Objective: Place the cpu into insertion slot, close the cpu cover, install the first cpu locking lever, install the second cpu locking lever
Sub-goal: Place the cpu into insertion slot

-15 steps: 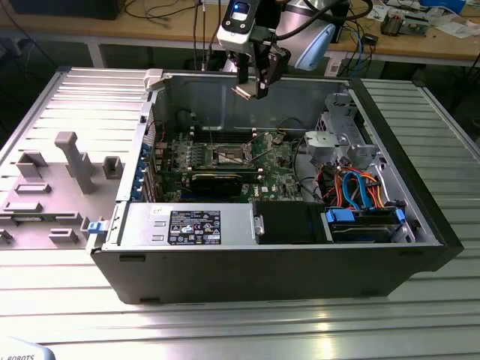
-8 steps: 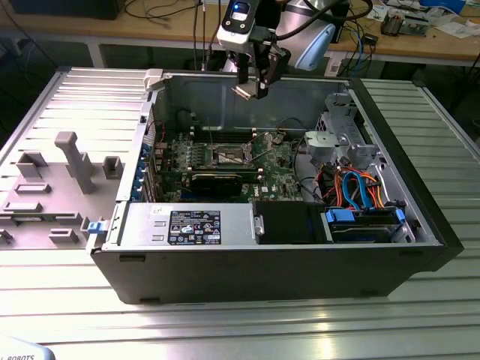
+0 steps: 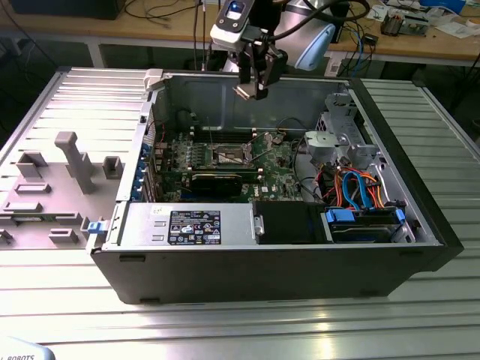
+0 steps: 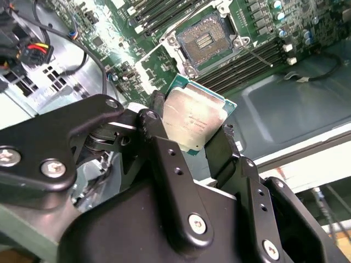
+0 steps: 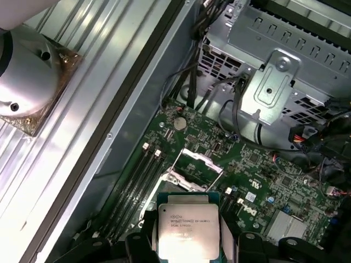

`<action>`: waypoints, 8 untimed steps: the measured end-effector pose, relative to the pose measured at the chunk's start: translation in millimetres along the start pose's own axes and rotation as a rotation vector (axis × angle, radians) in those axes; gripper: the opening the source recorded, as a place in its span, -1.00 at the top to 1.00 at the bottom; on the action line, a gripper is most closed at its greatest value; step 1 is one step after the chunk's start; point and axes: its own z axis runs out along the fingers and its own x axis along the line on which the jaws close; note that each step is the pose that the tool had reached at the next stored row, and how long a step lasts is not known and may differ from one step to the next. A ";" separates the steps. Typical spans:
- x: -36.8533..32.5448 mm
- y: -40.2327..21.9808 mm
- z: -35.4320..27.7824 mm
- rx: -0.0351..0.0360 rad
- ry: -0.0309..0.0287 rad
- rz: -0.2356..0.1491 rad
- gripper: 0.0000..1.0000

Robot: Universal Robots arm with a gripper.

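A ribbed metal table [image 3: 225, 322] carries an open computer case [image 3: 262, 262]. Beside the case, at the exterior view's left, lies a grey plate with moulded blocks [image 3: 52, 187]. Behind the case stands a wooden table [image 3: 420, 45] with cables and small devices. On the floor of the case lies the green motherboard [image 3: 277, 161].

The end effector [image 3: 255, 88] hangs above the case, over the motherboard. It is clenched on the cpu [image 5: 186, 230], with one finger at each of two opposite edges. The cpu is in the air, well apart from the insertion slot [image 4: 205, 39] down in the case, and the slot is bare. The cpu cover [image 5: 201, 163] stands raised beside the slot.

I judge that the first step, the placing, is in hand and none of the steps is finished. This step calls for the chip to be level and square to the slot when it meets it.
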 end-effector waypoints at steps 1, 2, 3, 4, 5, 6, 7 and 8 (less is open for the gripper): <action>0.0 0.0 0.1 -0.0004 -0.0020 0.023 -0.08; 0.0 0.0 0.1 -0.0007 -0.0035 0.039 -0.08; 0.0 0.0 0.2 -0.0010 -0.0048 0.053 -0.08; 0.0 0.0 0.3 -0.0015 -0.0070 0.078 -0.08; 0.0 0.0 0.3 -0.0017 -0.0084 0.093 -0.08; 0.0 0.0 0.4 -0.0021 -0.0097 0.109 -0.08; 0.0 0.0 0.4 -0.0025 -0.0117 0.131 -0.08; 0.0 -0.1 0.4 -0.0028 -0.0133 0.148 -0.08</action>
